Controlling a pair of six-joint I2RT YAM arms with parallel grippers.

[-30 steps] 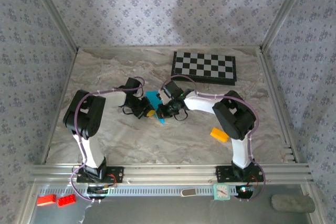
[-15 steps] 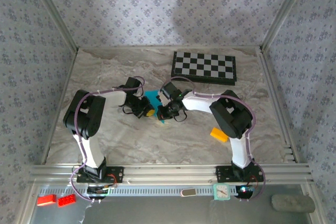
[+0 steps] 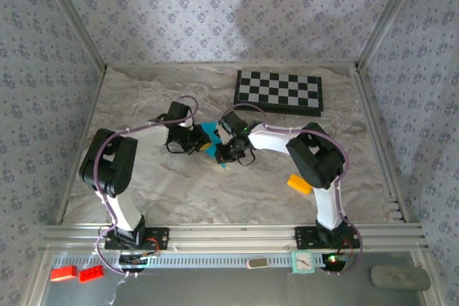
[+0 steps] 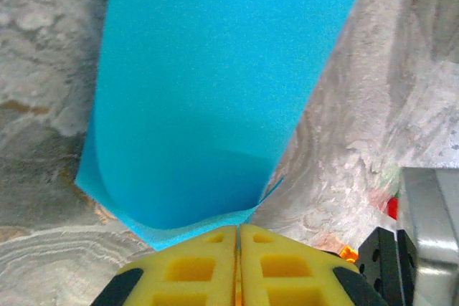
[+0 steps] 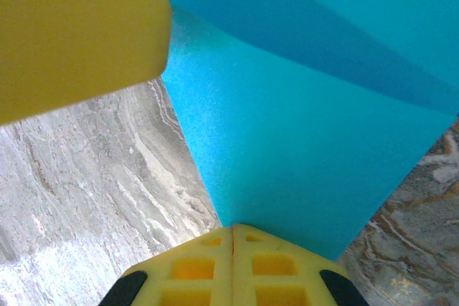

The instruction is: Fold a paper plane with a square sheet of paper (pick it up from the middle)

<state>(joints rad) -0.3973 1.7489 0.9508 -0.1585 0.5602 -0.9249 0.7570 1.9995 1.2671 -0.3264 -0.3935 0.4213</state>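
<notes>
Left elbow swings out toward the left edge of the table (image 3: 158,191). My left tool (image 4: 237,249) and right tool (image 5: 233,249) stay clamped on the folded paper (image 3: 210,132), mid-table. Judgement: the fold is being drawn tighter.

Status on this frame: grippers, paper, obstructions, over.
Left gripper shut on the square sheet of paper. Right gripper shut on it too. Yellow-orange block lies apart, right side.

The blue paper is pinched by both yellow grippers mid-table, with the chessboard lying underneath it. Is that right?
Not quite: the chessboard is not under the blue paper; the top external view shows it apart, near the far edge of the table. The left gripper and right gripper do both pinch the paper.
</notes>
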